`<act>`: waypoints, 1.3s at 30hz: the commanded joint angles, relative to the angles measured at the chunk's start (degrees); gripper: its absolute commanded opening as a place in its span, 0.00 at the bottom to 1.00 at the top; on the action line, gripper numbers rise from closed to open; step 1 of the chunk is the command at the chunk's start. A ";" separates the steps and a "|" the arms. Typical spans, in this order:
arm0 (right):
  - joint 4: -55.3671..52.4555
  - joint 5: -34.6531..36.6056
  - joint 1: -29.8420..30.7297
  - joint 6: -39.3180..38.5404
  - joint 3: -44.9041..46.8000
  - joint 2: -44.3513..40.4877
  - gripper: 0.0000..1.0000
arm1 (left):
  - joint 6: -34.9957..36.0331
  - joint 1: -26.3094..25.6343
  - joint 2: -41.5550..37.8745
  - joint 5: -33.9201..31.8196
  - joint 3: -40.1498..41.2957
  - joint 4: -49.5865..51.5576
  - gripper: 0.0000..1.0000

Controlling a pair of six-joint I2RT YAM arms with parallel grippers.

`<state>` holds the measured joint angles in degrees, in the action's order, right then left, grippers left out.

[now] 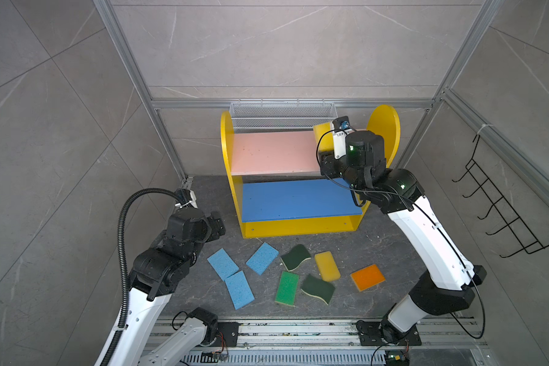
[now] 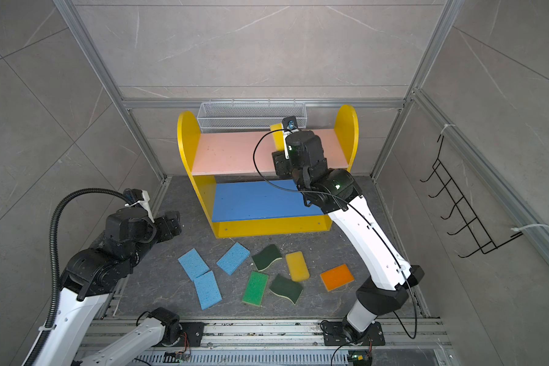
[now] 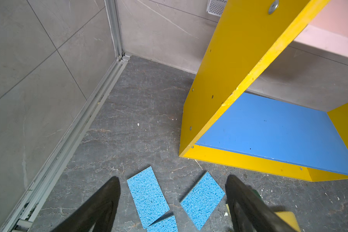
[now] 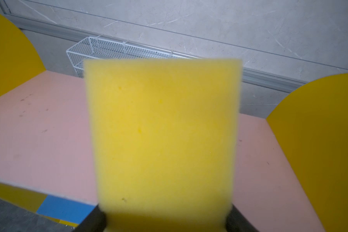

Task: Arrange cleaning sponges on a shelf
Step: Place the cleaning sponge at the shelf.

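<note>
Right wrist view: right gripper [image 4: 166,220] clasped the yellow sponge [image 4: 163,130] upright between both fingers, above the pink upper board [image 4: 38,130] of the shelf [image 4: 319,140]. Left wrist view: left gripper [image 3: 172,176] stood wide apart and empty; a light-blue sponge [image 3: 147,194] lay on the worktop [image 3: 129,120] below it.

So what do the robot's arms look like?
Both are white tubes with chunky black joints: the left arm and the right arm. A ribbed black hose runs along the left one. A thin black cable loops off the right one, and small green lights glow on its joints. Each ends in a black two-fingered pincer: left pincer, right pincer.
</note>
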<state>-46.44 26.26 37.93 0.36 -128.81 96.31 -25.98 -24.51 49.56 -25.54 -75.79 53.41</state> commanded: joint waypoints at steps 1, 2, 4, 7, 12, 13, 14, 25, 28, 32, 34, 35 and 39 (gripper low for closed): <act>-1.55 -5.95 -3.77 -0.58 -5.96 3.95 0.69 | 3.27 -0.28 1.55 -2.83 -2.05 -1.41 0.85; -2.58 -7.08 -5.11 -0.23 -8.16 5.55 0.69 | 3.40 -0.34 2.30 -2.71 -2.10 -1.70 0.85; -4.70 -8.48 -7.14 1.07 -11.94 8.27 0.69 | 3.54 -0.27 3.68 -2.50 -2.10 -2.45 0.86; -7.01 -8.70 -8.76 2.18 -14.95 10.87 0.69 | 3.35 -0.27 5.15 -2.14 -1.86 -3.85 0.86; -9.61 -8.00 -10.45 2.91 -15.49 11.49 0.69 | 4.08 -0.27 6.12 -2.81 -1.30 -5.45 0.87; -10.24 -8.10 -10.78 2.93 -15.59 11.47 0.69 | 4.47 -0.27 6.32 -3.17 -1.13 -5.50 0.87; -10.71 -8.15 -11.24 3.02 -15.63 11.36 0.70 | 4.89 -0.27 6.46 -3.46 -0.96 -5.59 0.87; -14.92 -9.13 -15.24 4.94 -14.58 11.03 0.70 | 4.39 0.07 8.68 -3.74 0.95 -5.68 0.89; -16.31 -9.31 -15.64 5.09 -15.73 11.78 0.70 | 3.76 0.17 8.69 -2.96 1.64 -6.42 0.89; -17.40 -9.19 -16.02 5.17 -15.83 11.40 0.71 | 3.14 0.26 9.23 -2.48 2.26 -6.82 0.89; -17.71 -8.85 -16.04 5.13 -15.20 10.78 0.72 | 2.87 0.34 9.80 -2.38 2.74 -7.14 0.89; -17.66 -8.70 -16.00 5.16 -14.63 10.40 0.72 | 2.80 0.34 10.16 -2.33 2.92 -7.24 0.89; -17.26 -9.30 -16.11 5.27 -12.94 9.52 0.74 | 2.30 0.34 12.29 -1.79 3.15 -7.19 0.88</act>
<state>-62.35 17.52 22.09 4.80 -142.91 107.48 -22.92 -24.38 60.73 -27.88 -72.69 47.81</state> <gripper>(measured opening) 0.738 0.886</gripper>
